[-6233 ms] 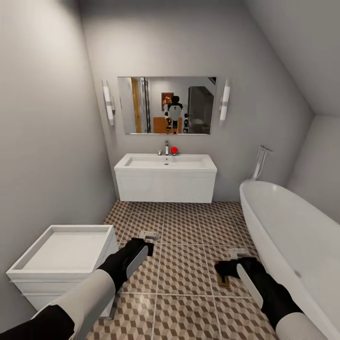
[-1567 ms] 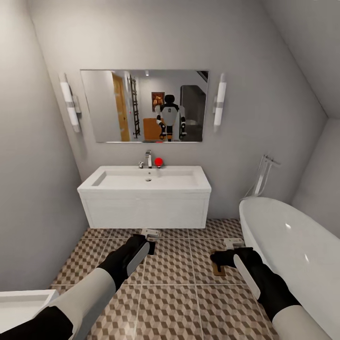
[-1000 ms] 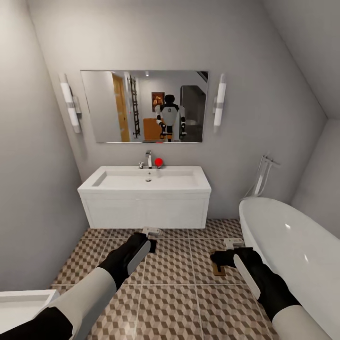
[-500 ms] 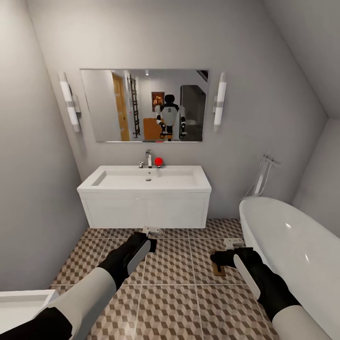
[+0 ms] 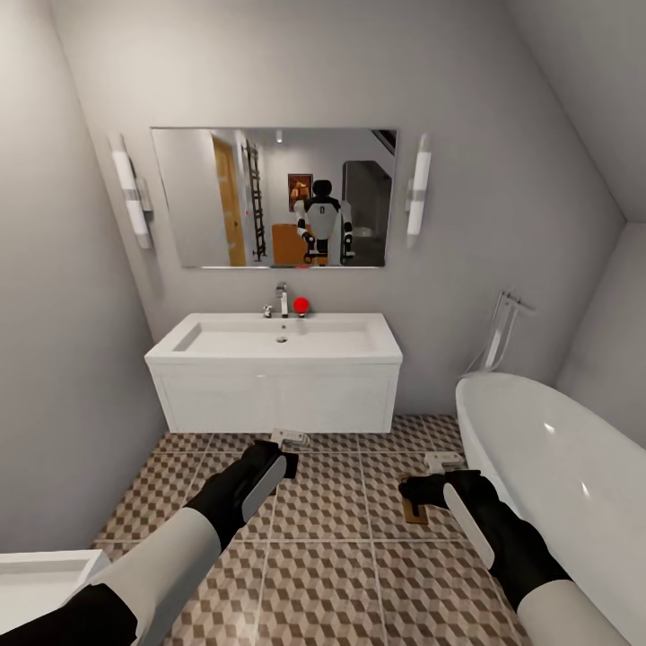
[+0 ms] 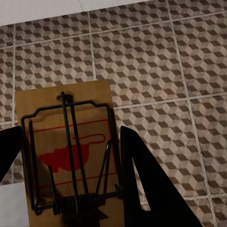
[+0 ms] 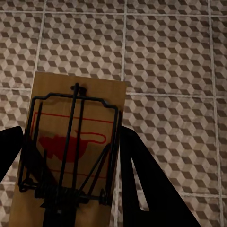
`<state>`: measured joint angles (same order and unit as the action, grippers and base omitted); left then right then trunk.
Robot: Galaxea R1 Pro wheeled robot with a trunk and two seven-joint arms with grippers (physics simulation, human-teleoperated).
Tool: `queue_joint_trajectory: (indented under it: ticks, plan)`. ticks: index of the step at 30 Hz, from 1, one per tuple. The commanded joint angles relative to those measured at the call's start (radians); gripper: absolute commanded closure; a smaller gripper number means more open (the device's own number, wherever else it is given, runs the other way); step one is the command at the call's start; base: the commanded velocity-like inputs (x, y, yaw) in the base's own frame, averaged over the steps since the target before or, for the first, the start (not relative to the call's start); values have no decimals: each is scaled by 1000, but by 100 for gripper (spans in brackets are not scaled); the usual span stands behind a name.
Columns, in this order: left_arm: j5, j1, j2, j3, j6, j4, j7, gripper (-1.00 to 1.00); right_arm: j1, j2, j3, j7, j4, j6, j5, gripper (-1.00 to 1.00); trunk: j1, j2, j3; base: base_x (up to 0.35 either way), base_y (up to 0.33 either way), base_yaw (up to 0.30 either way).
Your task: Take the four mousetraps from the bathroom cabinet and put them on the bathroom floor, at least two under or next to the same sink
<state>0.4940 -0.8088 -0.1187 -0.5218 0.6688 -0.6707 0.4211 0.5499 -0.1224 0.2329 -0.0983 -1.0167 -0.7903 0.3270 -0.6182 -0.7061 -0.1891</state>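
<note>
White sink (image 5: 274, 345) seen in head view on wall cabinet under mirror (image 5: 274, 197), bathtub (image 5: 556, 467) at right. Left pincer (image 5: 289, 441) and right pincer (image 5: 440, 465) held over cube-pattern bathroom floor (image 5: 341, 502).

Left wrist view: left mousetrap (image 6: 66, 156) clamped between dark fingers (image 6: 142, 184), above tiles.

Right wrist view: right mousetrap (image 7: 71, 151) gripped likewise, above tiles.

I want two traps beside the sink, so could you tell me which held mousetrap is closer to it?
The mousetrap in the left end effector, right below the sink cabinet; the right end effector's mousetrap hangs nearer the bathtub.
</note>
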Motion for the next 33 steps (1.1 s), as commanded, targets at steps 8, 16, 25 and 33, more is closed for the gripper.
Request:
queue_joint_trajectory:
  ticks: [8,16,25,33]
  plan:
    - [8,-1,1,-4,3,-1,7,100,2,-2,3,-15,-2,-1,13,100,-31,-58,-27,0,0,0]
    - [9,0,1,-4,23,-23,7,100,1,-1,2,-18,-6,-5,12,100,-62,-114,-52,0,0,0]
    - [8,3,3,3,124,-120,7,100,-2,-2,2,-13,-88,-11,20,100,-96,-177,-80,0,0,0]
    - [7,3,7,41,163,-198,8,100,-8,-2,3,-12,-219,-81,23,100,-127,-233,-115,0,0,0]
